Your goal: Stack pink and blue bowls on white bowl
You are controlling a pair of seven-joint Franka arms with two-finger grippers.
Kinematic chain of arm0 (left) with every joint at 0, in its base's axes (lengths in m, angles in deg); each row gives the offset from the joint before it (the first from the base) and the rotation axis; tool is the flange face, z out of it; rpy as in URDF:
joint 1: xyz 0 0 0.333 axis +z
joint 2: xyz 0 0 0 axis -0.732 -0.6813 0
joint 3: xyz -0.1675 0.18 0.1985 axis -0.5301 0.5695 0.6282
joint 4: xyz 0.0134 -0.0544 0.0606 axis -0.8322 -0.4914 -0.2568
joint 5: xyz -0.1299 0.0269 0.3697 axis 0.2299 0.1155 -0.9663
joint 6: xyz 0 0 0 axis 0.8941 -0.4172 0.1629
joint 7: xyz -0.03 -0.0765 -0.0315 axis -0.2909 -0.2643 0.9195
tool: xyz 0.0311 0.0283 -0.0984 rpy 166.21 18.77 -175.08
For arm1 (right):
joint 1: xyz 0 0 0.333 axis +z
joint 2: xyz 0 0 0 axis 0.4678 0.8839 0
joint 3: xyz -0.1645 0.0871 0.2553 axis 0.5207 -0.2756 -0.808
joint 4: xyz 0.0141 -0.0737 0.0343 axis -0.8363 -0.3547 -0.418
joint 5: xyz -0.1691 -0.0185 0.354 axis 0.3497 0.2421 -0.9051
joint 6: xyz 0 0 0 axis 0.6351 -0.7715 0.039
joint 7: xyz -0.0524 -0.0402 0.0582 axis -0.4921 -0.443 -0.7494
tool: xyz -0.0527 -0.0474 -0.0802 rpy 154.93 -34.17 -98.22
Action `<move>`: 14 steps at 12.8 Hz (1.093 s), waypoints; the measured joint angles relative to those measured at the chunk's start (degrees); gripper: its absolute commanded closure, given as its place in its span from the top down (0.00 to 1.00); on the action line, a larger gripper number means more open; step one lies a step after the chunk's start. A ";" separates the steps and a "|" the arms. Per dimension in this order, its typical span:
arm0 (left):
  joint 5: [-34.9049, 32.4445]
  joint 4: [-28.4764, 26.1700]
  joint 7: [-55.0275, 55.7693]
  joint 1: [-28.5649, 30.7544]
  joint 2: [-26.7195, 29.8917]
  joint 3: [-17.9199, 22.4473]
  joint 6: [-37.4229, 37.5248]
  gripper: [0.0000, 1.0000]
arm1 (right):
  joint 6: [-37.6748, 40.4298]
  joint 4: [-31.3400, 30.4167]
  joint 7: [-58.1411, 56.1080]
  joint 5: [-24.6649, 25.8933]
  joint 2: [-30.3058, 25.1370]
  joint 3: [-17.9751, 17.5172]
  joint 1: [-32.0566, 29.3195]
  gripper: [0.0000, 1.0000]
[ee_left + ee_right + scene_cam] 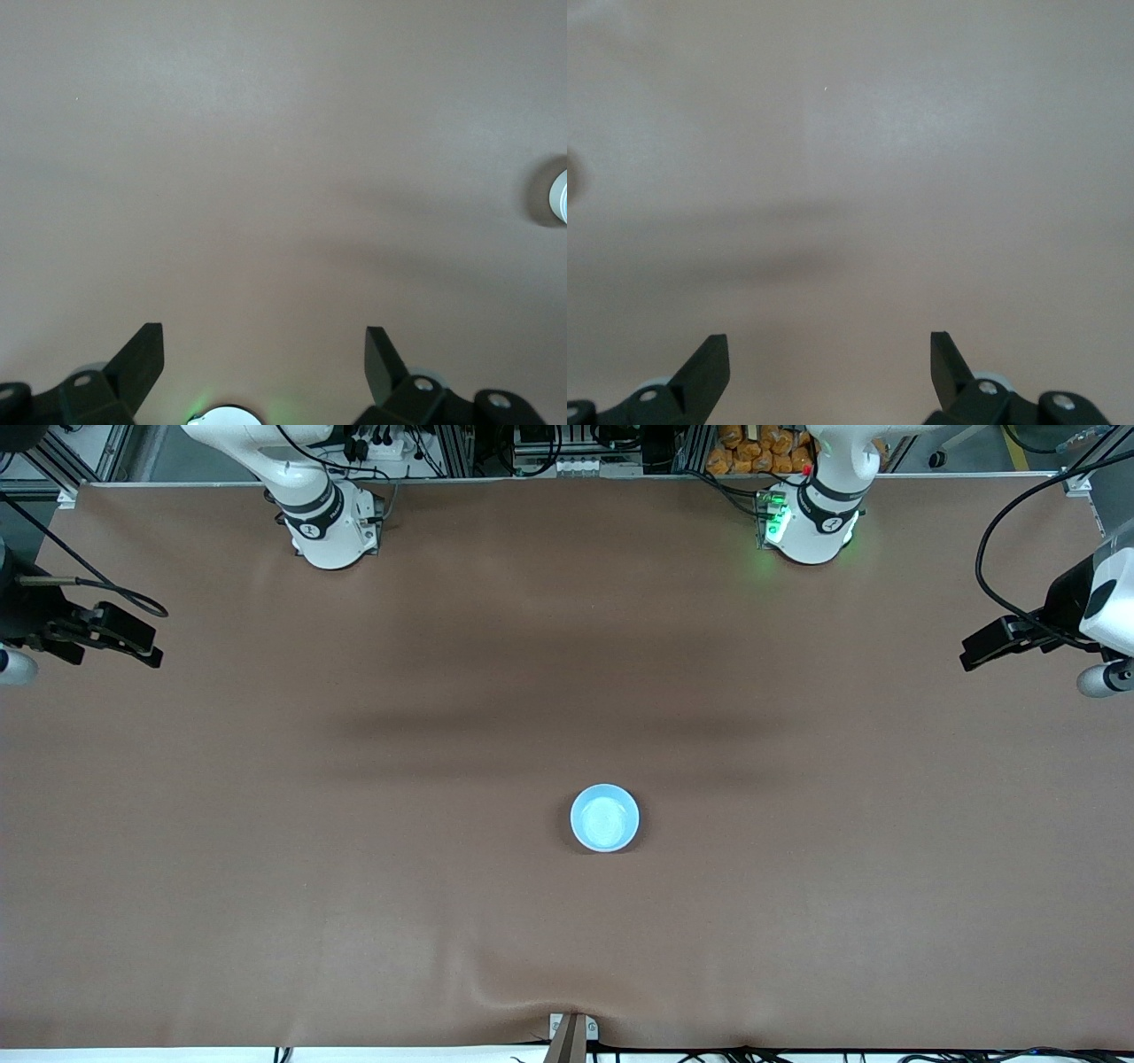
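Note:
A light blue bowl (604, 817) stands upright near the middle of the table, its inside bare. The pink bowl and the white bowl are hidden or out of view. A pale round rim (560, 196) cuts into the edge of the left wrist view; I cannot tell what it is. My left gripper (970, 657) (263, 342) hangs open over the left arm's end of the table. Over the right arm's end my right gripper (152, 651) (828, 347) is open too. Neither holds anything, and both are well apart from the bowl.
Brown cloth (354, 886) covers the whole table, with a wrinkle by a small clamp (571, 1032) at the edge nearest the front camera. The left arm's base (811, 531) glows green, and the right arm's base (330, 531) stands along the same edge.

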 measured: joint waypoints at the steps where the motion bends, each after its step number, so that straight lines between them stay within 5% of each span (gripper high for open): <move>1: 0.00 0.01 -0.06 0.00 0.00 -0.01 0.00 1.00 | 0.37 0.46 -0.35 0.15 0.00 -0.02 0.00 1.00; 14: 0.00 0.34 -4.00 -0.92 0.32 -1.92 0.84 1.00 | 0.84 1.01 -0.91 0.35 -0.20 -1.52 0.20 1.00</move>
